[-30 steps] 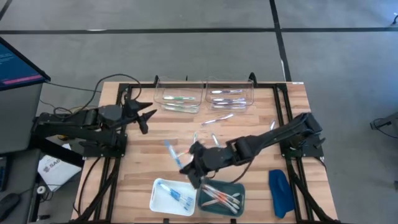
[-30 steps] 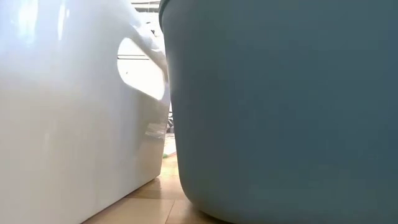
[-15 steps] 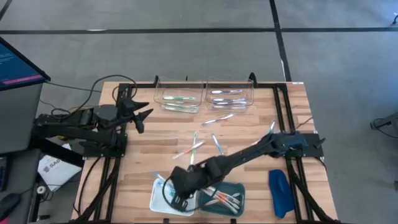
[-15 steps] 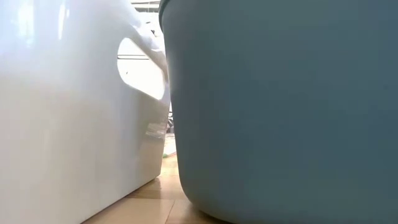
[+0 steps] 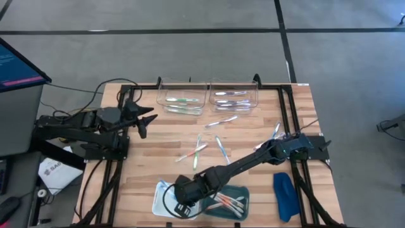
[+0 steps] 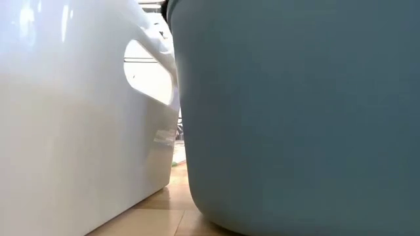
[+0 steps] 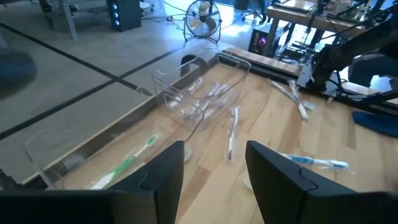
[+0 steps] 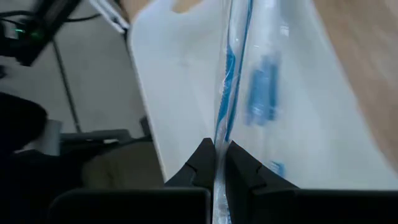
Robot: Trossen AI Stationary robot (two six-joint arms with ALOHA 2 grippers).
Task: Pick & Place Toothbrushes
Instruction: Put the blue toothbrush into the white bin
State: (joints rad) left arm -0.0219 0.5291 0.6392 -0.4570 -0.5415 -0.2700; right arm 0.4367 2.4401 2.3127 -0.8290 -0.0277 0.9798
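Clear-wrapped blue toothbrush [image 8: 231, 68] is pinched tight in the right gripper [image 8: 216, 163], hanging right over the white tray [image 5: 162, 197] at the table's front edge. Left gripper [image 7: 214, 163] is half open, holding nothing, parked by the clear bins [image 5: 182, 96].

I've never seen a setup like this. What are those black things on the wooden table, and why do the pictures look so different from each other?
They are two robot arms, each ending in a two-finger claw. One picture looks down from above; one sits at table height, blocked by the white tub and teal tub; two come from cameras on the wrists. The right claw is shut on a clear-wrapped blue toothbrush over the white tub. The left claw waits open near the table's far left edge. More toothbrushes lie loose mid-table and in two clear boxes at the back. A dark-blue object lies at the right.
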